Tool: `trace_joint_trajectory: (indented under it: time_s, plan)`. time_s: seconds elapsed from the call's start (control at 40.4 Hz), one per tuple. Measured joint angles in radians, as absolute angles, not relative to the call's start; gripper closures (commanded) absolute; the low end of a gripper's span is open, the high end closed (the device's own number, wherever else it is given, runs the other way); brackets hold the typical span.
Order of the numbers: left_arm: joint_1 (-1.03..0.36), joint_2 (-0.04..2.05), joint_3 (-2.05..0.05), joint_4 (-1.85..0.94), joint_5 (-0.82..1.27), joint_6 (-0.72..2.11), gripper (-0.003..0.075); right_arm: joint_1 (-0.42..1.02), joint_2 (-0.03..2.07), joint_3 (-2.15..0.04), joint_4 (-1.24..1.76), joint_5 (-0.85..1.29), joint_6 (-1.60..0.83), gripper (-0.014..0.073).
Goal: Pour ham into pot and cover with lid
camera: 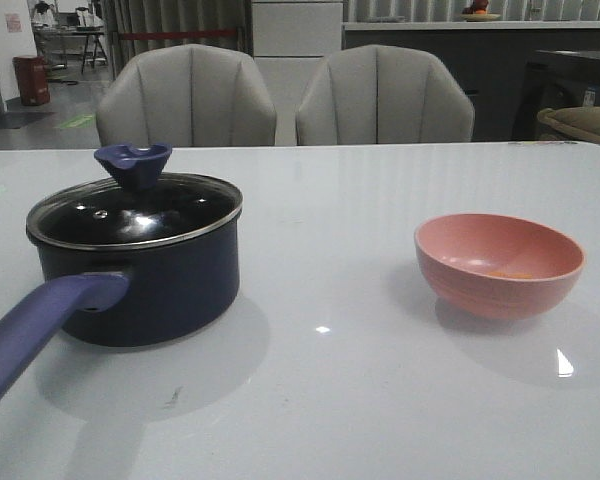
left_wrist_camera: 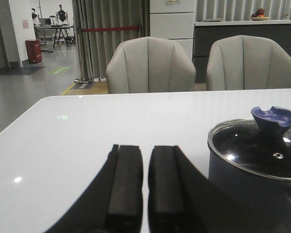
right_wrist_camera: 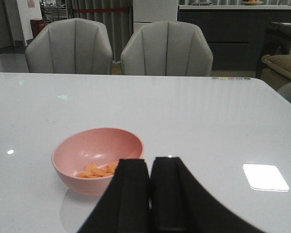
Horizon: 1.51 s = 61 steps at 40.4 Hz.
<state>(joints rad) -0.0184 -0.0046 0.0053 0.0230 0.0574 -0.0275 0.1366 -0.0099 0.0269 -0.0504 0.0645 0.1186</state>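
1. The left pincer (left_wrist_camera: 145, 187) is seen only in its own wrist view, held low over the white worktop (camera: 330, 400); its two black fingers (left_wrist_camera: 124, 184) are drawn nearly together, with a thin gap between them and nothing held.
2. The pot (camera: 150, 285) is set on the left part of the worktop, with its long purple-blue handle (camera: 40, 325) pointed toward the near left edge.
3. The pot is covered by the glass lid (camera: 140, 212), which is seated on the rim with its dark blue knob (camera: 132, 163) upright.
4. The pink bowl (camera: 499, 265) is placed on the right part of the worktop, well apart from the pot.
5. The ham (right_wrist_camera: 98, 170) is seen as thin orange slices lying in the bottom of the bowl.
6. The right pincer (right_wrist_camera: 150, 194) is held near the bowl, its fingers (right_wrist_camera: 130, 194) closed to a narrow slit and empty.
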Motion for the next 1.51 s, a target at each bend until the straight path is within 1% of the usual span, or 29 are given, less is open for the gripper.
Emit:
trace_joint_trajectory:
  time_s: [0.793, 0.917, 1.04, 1.115, 1.189, 1.263, 1.437, 1.511]
  plan:
    - [-0.018, -0.005, 0.005, 0.023, 0.046, -0.028, 0.0586, 0.137, -0.01, 0.027, -0.05, 0.065, 0.119, 0.0445]
    - [-0.018, -0.005, 0.005, 0.019, -0.032, -0.028, 0.0586, 0.137, -0.01, 0.027, -0.05, 0.065, 0.119, 0.0445]
    - [-0.018, -0.005, 0.005, 0.017, -0.209, -0.028, 0.0586, 0.137, -0.01, 0.027, -0.05, 0.065, 0.119, 0.0445]
    - [-0.018, -0.005, -0.007, 0.014, -0.248, -0.028, 0.0586, 0.137, -0.01, 0.027, -0.05, 0.065, 0.119, 0.0445]
    - [-0.018, -0.005, -0.071, 0.011, -0.192, -0.028, 0.0586, 0.137, -0.01, 0.027, -0.05, 0.065, 0.119, 0.0445]
    - [-0.018, 0.005, -0.166, 0.011, -0.091, -0.028, 0.0586, 0.137, -0.01, 0.027, -0.05, 0.065, 0.119, 0.0445]
    - [-0.018, 0.126, -0.371, 0.011, 0.208, -0.028, 0.0586, 0.137, -0.01, 0.027, -0.05, 0.065, 0.119, 0.0445]
    - [-0.018, 0.185, -0.421, 0.0, 0.316, -0.028, 0.0586, 0.137, -0.01, 0.027, -0.05, 0.065, 0.119, 0.0445]
